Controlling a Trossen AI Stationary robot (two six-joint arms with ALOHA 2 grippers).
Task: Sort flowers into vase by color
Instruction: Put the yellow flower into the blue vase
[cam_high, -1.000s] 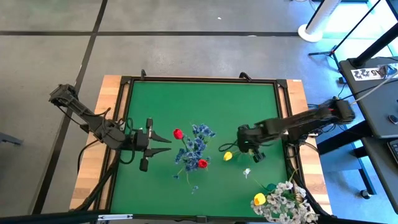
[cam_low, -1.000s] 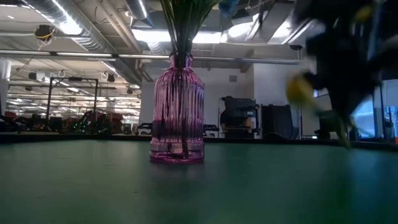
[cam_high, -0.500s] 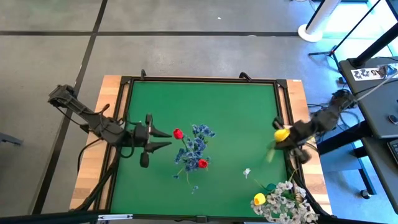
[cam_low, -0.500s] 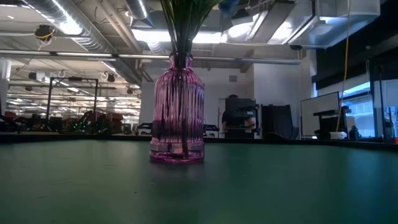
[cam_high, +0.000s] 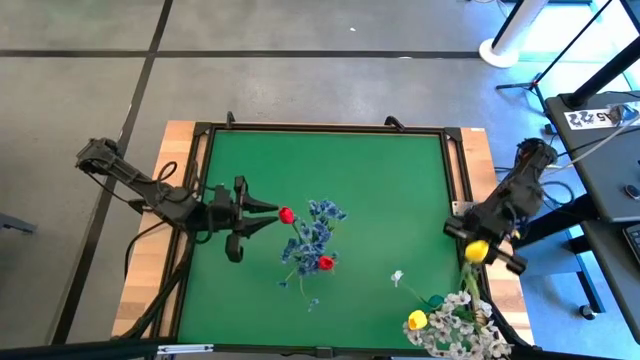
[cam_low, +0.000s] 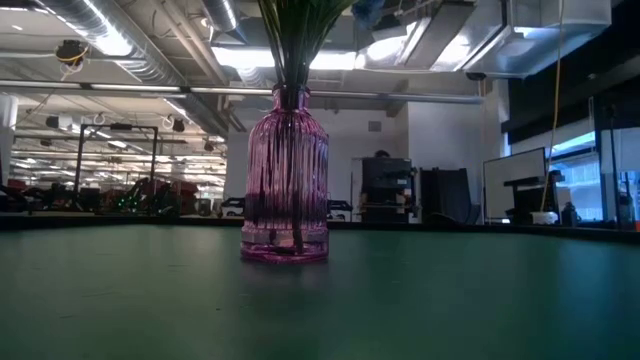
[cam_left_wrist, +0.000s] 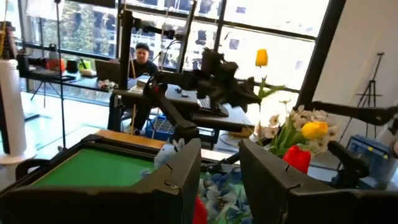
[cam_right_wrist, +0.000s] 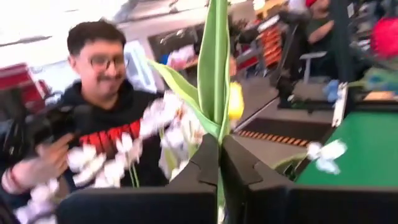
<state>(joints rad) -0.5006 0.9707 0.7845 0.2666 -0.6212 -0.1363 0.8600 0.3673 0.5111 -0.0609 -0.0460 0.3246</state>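
On green mat (cam_high: 340, 180), purple vase (cam_low: 285, 180)

Your surroundings around the green table mat (cam_high: 330, 180): workshop floor, desks and two onlookers.
The mat lies inside a black frame (cam_high: 320, 127) on a wooden table (cam_high: 180, 140). Beyond the mat's far right corner you have a white round stand base (cam_high: 510, 50) on the grey floor, and a dark desk (cam_high: 600, 110) to the mat's right. A person in glasses and a black hoodie (cam_right_wrist: 99, 93) stands just off the mat; another person (cam_left_wrist: 142, 59) sits at a desk by the windows. Level across the mat: monitors (cam_low: 515, 185) and ceiling lights (cam_low: 100, 30).
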